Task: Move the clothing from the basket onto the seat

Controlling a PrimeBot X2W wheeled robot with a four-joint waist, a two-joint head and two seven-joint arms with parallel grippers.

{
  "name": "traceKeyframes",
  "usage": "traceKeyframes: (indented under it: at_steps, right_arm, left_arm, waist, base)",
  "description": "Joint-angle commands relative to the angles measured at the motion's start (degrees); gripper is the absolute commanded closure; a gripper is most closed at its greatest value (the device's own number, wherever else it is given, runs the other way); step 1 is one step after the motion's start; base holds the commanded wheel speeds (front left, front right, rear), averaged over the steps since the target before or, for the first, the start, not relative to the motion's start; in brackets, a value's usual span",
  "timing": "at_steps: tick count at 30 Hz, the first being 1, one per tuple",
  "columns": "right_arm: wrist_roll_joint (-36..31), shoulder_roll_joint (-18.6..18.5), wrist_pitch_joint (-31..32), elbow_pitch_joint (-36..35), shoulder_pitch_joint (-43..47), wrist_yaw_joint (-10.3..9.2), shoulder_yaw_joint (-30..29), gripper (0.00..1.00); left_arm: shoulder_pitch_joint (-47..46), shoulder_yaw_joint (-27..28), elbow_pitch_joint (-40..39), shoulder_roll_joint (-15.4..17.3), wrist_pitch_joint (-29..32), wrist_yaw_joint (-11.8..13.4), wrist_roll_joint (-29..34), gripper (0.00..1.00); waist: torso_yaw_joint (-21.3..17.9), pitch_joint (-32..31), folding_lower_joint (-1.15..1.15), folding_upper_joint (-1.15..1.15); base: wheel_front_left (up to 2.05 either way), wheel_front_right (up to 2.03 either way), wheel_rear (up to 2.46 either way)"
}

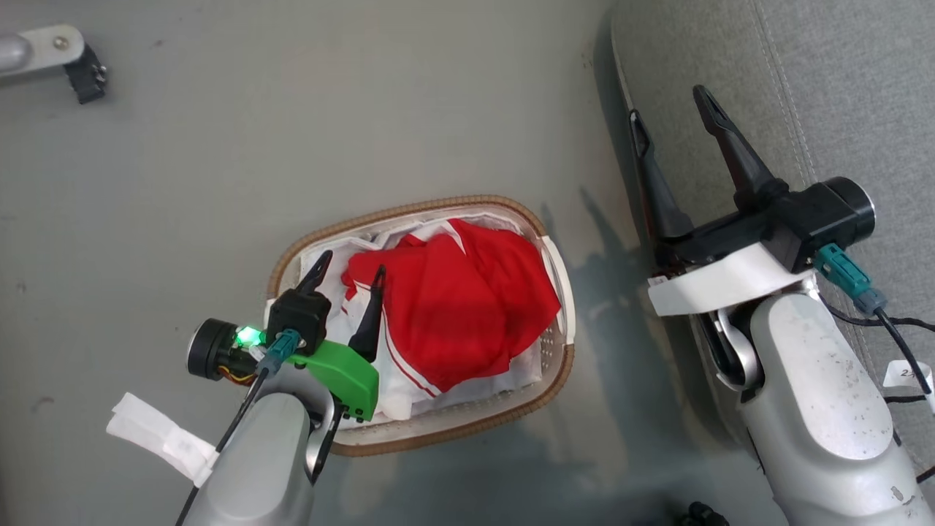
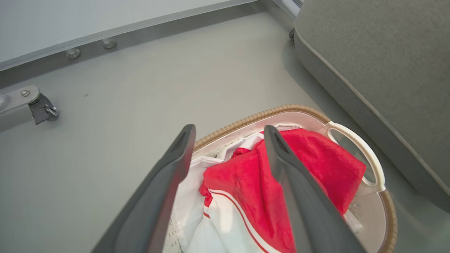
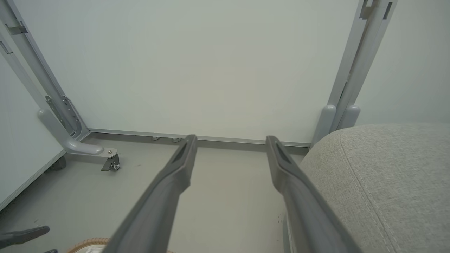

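The red clothing (image 1: 460, 299) with white stripes lies heaped in the oval white basket (image 1: 559, 274) on the floor, over a white liner. In the left wrist view the clothing (image 2: 246, 182) lies below my fingers inside the basket (image 2: 374, 165). My left gripper (image 1: 350, 267) hangs open over the basket's left part, with nothing between its fingers. My right gripper (image 1: 672, 102) is open and empty, raised over the left edge of the grey seat (image 1: 840, 88). The seat (image 3: 386, 175) fills the lower right of the right wrist view, and the seat (image 2: 379, 70) stands just right of the basket.
A metal leg with a caster (image 1: 84, 69) stands on the grey floor at the far left, and a white partition wall (image 3: 211, 70) on grey posts closes off the far side. Bare floor (image 1: 292, 131) lies beyond the basket.
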Motion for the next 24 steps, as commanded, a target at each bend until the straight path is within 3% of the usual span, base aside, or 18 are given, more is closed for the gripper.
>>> traceKeyframes:
  at_steps: [1, 11, 24]
  right_arm:
    - [0.32, 0.29, -0.24, -0.73, -1.23, -0.06, 0.29, 0.0]
    - [0.73, 1.46, -0.24, -3.24, -4.24, -0.06, 0.86, 0.0]
    - [1.32, 1.6, -0.24, -3.84, -6.22, -0.06, 3.09, 0.0]
  left_arm:
    - [-1.85, -0.09, 0.84, 0.69, -0.05, -0.17, 0.43, 0.0]
    - [-7.84, -2.89, 6.88, 2.28, -0.04, -0.17, 0.34, 0.0]
    - [-13.09, -6.05, 20.0, 2.15, -0.04, -0.17, -0.67, 0.0]
  waist:
    - [-4.34, 6.08, -0.01, 0.0]
    - [-7.05, 13.97, -0.01, 0.0]
    - [-7.72, 18.02, -0.01, 0.0]
  base:
    - [0.0, 0.0, 0.0]
    - [0.0, 0.0, 0.0]
    - [0.0, 0.0, 0.0]
